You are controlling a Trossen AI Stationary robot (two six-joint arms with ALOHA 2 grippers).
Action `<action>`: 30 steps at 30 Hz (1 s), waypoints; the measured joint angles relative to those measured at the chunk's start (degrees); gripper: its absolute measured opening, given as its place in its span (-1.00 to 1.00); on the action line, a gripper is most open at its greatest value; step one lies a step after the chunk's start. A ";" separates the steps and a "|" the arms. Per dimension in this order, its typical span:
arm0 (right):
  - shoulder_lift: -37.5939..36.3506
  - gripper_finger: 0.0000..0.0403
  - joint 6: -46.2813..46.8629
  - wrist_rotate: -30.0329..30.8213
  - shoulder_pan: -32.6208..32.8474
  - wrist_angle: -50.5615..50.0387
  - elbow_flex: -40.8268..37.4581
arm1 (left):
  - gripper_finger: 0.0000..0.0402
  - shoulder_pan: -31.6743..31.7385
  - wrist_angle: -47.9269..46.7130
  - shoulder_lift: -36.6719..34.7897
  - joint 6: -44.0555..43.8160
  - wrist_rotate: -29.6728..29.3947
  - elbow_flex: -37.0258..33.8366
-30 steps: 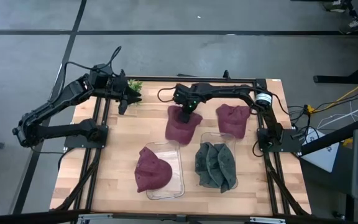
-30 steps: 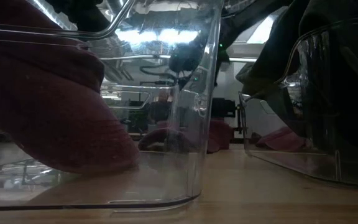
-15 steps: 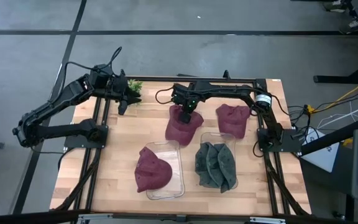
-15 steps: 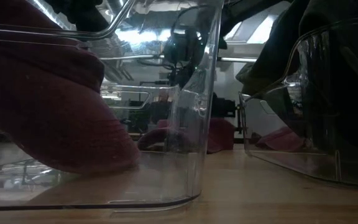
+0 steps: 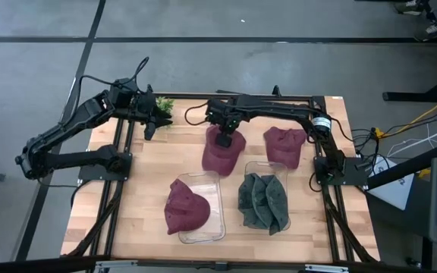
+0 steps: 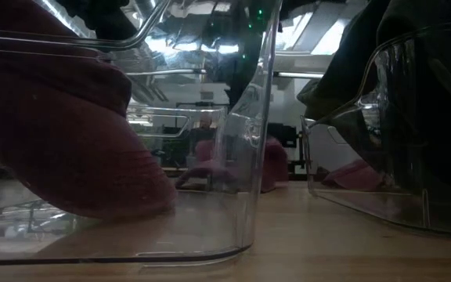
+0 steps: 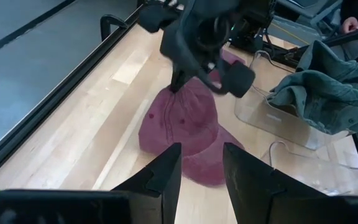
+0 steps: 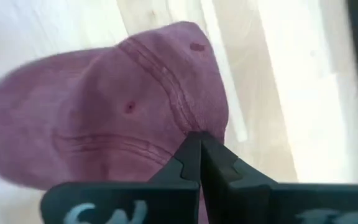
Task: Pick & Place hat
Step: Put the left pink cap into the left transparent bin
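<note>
The right tool (image 5: 224,139), fingers pinched together on the maroon hat (image 5: 222,154) beside the clear bin (image 5: 217,199), should lift straight up, keeping the fabric gathered.

Two dark, matt black six-joint arms, built of slender tubular links joined by rounded housings. Left arm (image 5: 74,125): black cable looping in an arc above its wrist. Right arm (image 5: 271,108): a silver-white cylindrical joint collar (image 5: 322,122) on its link, a small green indicator light on the wrist, thin black cable beside it. Fingers (image 7: 166,177): flat, black, squared, with stepped inner edges
</note>
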 joint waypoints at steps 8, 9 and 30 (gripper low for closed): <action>-0.07 -1.00 -2.17 0.09 0.31 -4.20 7.48 | -0.44 0.00 0.00 0.00 0.00 -0.02 0.00; -0.07 -1.00 -2.39 0.23 0.31 -4.59 8.35 | -0.44 0.00 0.00 0.00 0.00 0.00 0.00; -0.07 -1.00 -11.29 3.05 0.70 -14.66 23.25 | -0.43 0.00 0.14 0.00 0.17 -0.01 0.00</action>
